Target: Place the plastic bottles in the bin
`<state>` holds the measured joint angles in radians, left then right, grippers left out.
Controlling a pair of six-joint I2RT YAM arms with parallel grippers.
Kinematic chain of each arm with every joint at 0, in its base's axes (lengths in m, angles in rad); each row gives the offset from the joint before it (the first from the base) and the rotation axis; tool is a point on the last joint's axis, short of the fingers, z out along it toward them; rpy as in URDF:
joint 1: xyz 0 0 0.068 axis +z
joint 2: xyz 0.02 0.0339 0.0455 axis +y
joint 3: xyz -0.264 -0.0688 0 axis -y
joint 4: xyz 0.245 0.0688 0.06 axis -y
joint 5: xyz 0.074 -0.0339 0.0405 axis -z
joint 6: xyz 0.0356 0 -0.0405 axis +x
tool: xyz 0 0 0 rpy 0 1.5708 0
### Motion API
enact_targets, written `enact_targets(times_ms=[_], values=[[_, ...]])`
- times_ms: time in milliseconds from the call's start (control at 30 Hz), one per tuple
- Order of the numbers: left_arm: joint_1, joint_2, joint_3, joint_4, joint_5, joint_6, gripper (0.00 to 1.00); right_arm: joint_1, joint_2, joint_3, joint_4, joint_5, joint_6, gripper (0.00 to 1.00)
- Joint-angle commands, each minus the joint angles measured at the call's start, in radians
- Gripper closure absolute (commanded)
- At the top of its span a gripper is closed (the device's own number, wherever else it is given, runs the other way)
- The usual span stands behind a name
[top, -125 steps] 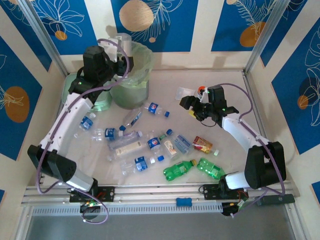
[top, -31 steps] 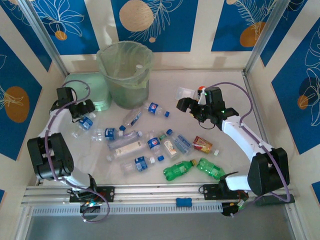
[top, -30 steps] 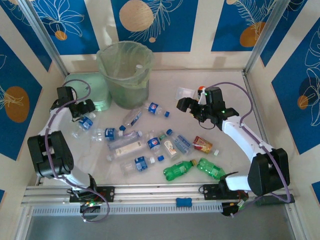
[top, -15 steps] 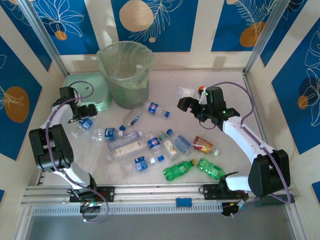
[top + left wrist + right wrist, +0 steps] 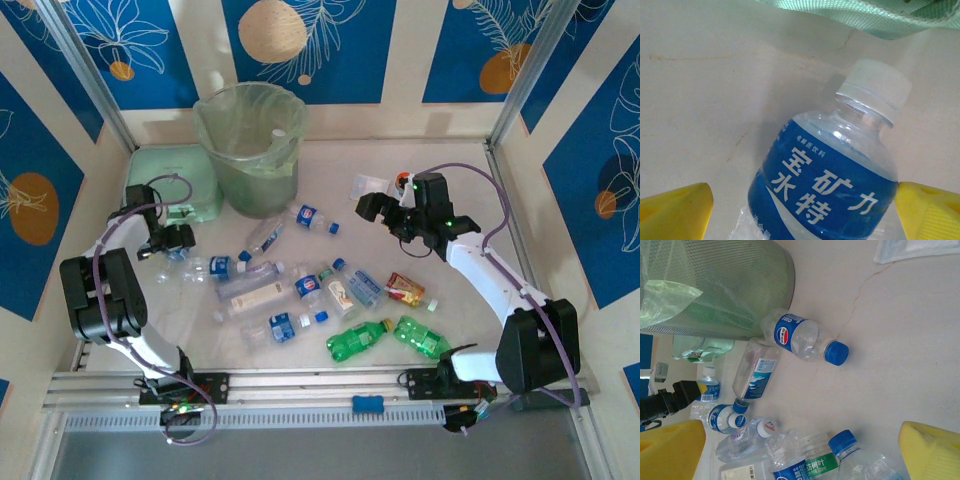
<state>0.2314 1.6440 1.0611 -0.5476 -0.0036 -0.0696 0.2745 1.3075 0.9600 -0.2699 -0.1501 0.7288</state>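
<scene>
Left claw (image 5: 802, 195) spread, straddling 1 blue-label bottle (image 5: 830, 185), 8 o'clock from bin (image 5: 255, 185). Right claw (image 5: 802, 432) spread wide, 4 o'clock from bin.

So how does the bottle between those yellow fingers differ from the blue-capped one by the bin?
The white-capped bottle has a wide label with white characters; the blue-capped bottle has a narrow one with a round logo. The white-capped bottle sits between the left gripper's open fingers; the blue-capped bottle lies free beside the bin. Both are clear with blue labels.
</scene>
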Motion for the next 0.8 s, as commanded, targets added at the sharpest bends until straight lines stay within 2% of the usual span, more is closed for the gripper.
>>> enact_targets(times_ms=[0, 300, 600, 767], values=[[-0.013, -0.021, -0.012, -0.023, -0.019, 0.008, 0.07, -0.01, -0.008, -0.004, 0.012, -0.018, -0.006, 0.01], [-0.028, 0.036, 0.01, -0.028, -0.048, 0.019, 0.13, -0.019, -0.025, -0.016, 0.004, -0.014, -0.005, 0.0], [-0.044, 0.056, 0.005, -0.026, -0.083, 0.034, 0.13, -0.019, -0.034, -0.029, 0.012, -0.011, 0.004, 0.01], [-0.045, 0.047, 0.005, -0.025, -0.091, 0.042, 0.29, -0.021, -0.04, -0.038, 0.011, -0.01, 0.003, 0.01]])
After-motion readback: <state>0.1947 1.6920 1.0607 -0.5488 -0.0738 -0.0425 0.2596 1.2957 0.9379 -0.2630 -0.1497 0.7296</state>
